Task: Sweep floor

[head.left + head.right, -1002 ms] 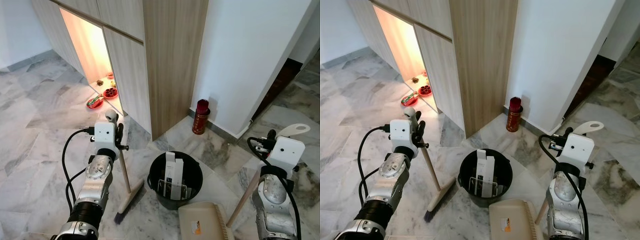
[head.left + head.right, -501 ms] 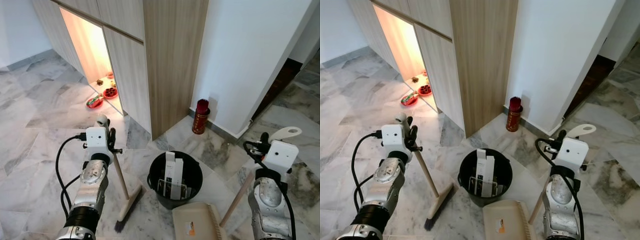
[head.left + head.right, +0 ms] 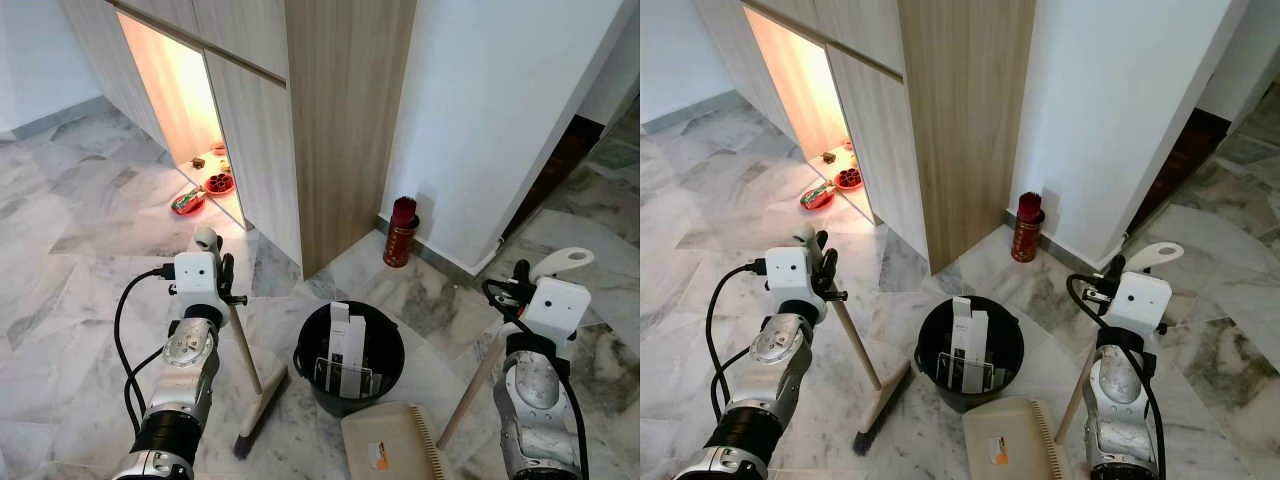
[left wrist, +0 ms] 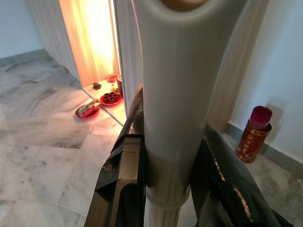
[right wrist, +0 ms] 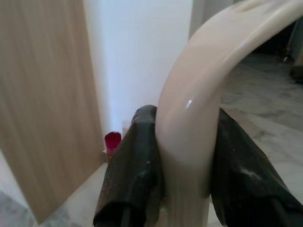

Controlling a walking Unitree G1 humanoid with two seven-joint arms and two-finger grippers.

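Left claw [image 4: 166, 161] clamps the broom [image 3: 252, 372]; right claw [image 5: 182, 165] clamps the dustpan [image 3: 400, 444] handle.

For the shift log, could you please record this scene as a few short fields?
left gripper: shut on broom handle
right gripper: shut on dustpan handle
broom head: on marble floor, left of bin
black bin: between both tools, boxes inside
red tin: by white wall
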